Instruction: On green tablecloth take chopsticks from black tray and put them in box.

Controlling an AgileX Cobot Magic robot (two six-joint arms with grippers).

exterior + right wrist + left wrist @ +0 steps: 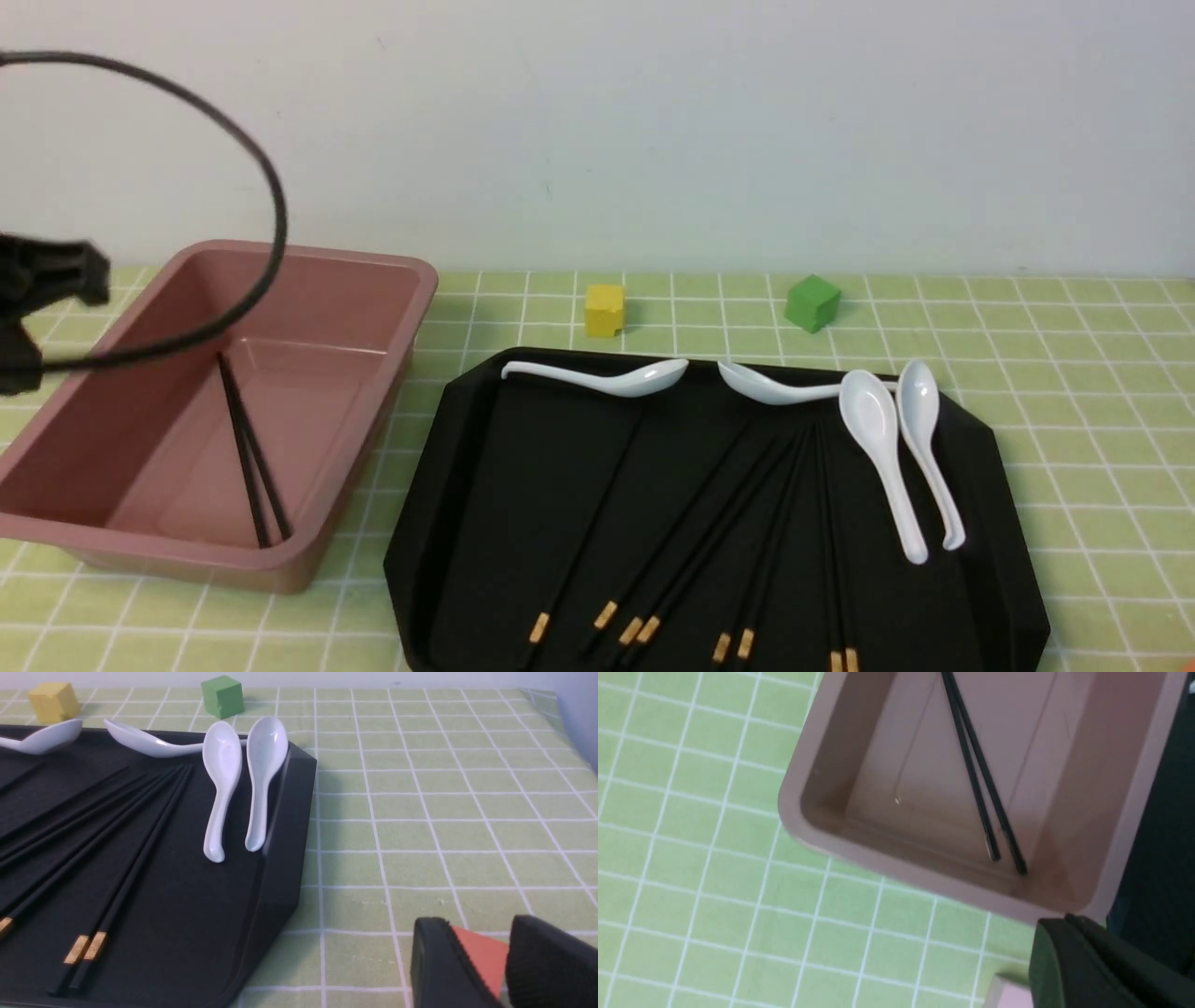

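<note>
The pink box (308, 257) stands at the left on the green tablecloth (1074, 373) with one pair of chopsticks (250, 467) lying inside. The left wrist view shows that pair (980, 779) in the box (887, 863). Several more chopsticks (709, 523) lie fanned in the black tray (523, 448), gold bands at the near end; they also show in the right wrist view (117, 858). My left gripper (1057, 921) is shut and empty, above the cloth just outside the box's corner. My right gripper (479, 926) is open, low over the cloth to the right of the tray (280, 858).
Four white spoons (882, 448) lie along the tray's far and right side. A yellow cube (604, 309) and a green cube (812, 301) stand behind the tray. An orange-red thing (483, 952) shows between my right fingers. A black cable (271, 187) loops over the box.
</note>
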